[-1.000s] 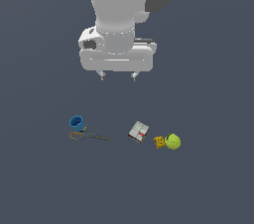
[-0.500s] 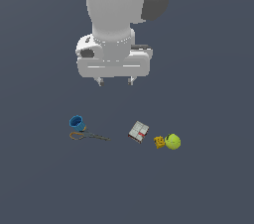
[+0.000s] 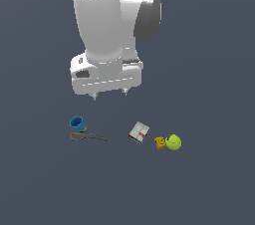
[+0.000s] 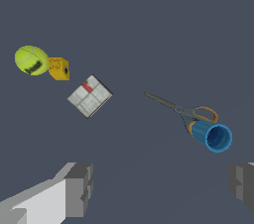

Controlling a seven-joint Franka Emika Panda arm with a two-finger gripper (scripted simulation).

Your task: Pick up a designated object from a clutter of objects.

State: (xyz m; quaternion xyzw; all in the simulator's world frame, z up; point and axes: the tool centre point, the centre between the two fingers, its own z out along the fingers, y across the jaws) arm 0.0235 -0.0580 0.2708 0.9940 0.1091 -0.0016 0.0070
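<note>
1. A white robot arm hangs over a plain dark grey-blue floor. Its gripper (image 3: 110, 95) points straight down, well above the objects, with its two short fingertips spread wide apart and nothing between them.
2. In the wrist view, the two grey finger pads (image 4: 79, 188) sit far apart at the edges of the picture, with bare floor between them.
3. The scissors-like tool (image 3: 88, 137) lies flat on the floor, toward the exterior view's left. Its thin dark shaft points toward the exterior view's right, and its tan-orange loop is at the other end.
4. A small blue cup (image 3: 76, 123) stands upright, touching or just beside the tool's loop end. The wrist view shows the cup's open mouth (image 4: 212, 136) and the tool (image 4: 181, 109) right next to it.
5. A flat white-and-red box (image 3: 139, 132) lies near the middle of the row, apart from the tool's tip.
6. Further to the exterior view's right, a tiny yellow block (image 3: 160, 142) sits just beside a yellow-green ball (image 3: 173, 142).
7. The gripper hovers above the gap between the tool and the box, touching nothing.
</note>
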